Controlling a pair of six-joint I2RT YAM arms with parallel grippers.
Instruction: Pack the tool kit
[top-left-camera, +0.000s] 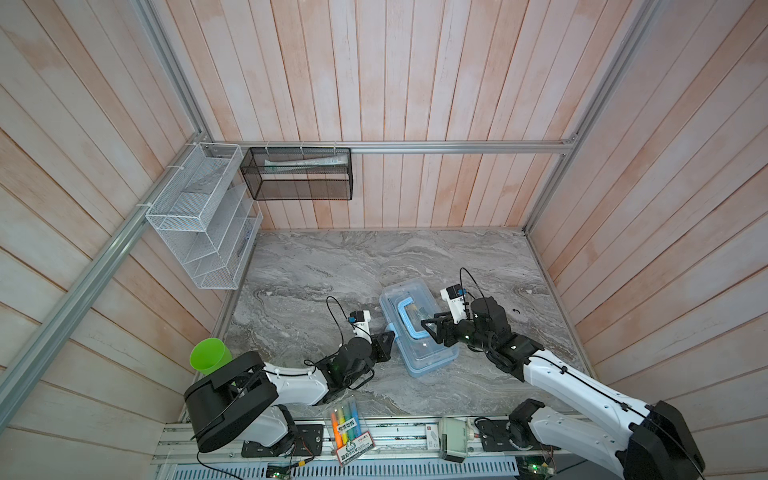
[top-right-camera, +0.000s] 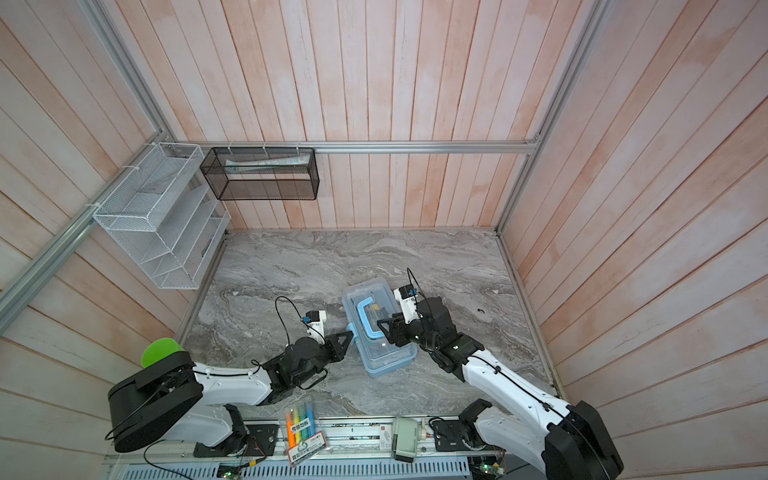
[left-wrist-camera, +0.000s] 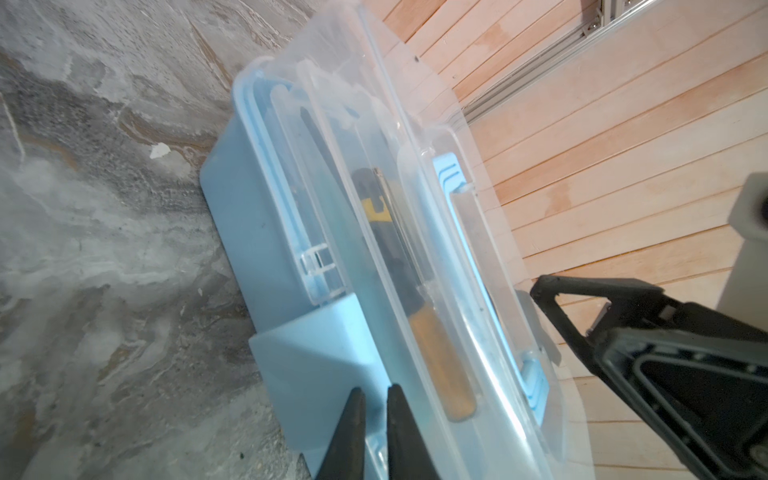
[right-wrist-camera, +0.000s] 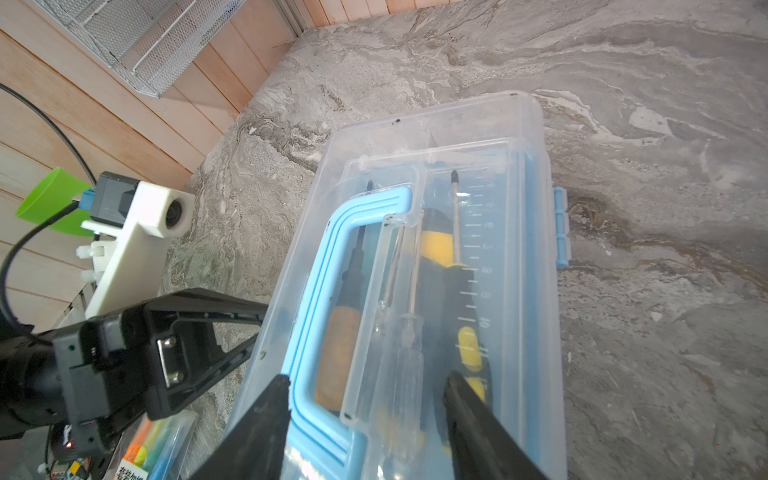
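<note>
The tool kit (top-left-camera: 417, 332) (top-right-camera: 380, 332) lies on the marble table as a light-blue case with its clear lid down. Through the lid I see an orange-handled screwdriver (right-wrist-camera: 336, 353) and a yellow and black one (right-wrist-camera: 436, 249). My left gripper (top-left-camera: 390, 332) (left-wrist-camera: 376, 390) is at the case's left long side, its jaws nearly together on the edge of the blue latch (left-wrist-camera: 316, 345). My right gripper (top-left-camera: 428, 326) (right-wrist-camera: 365, 376) hangs open over the lid. One finger is outside the blue handle (right-wrist-camera: 332, 232) and the other is over the yellow and black screwdriver.
A green cup (top-left-camera: 210, 353) stands at the near left behind my left arm. A clear pack of highlighters (top-left-camera: 347, 428) lies on the front rail. A white mesh rack (top-left-camera: 203, 216) and a black mesh basket (top-left-camera: 299, 174) hang on the walls.
</note>
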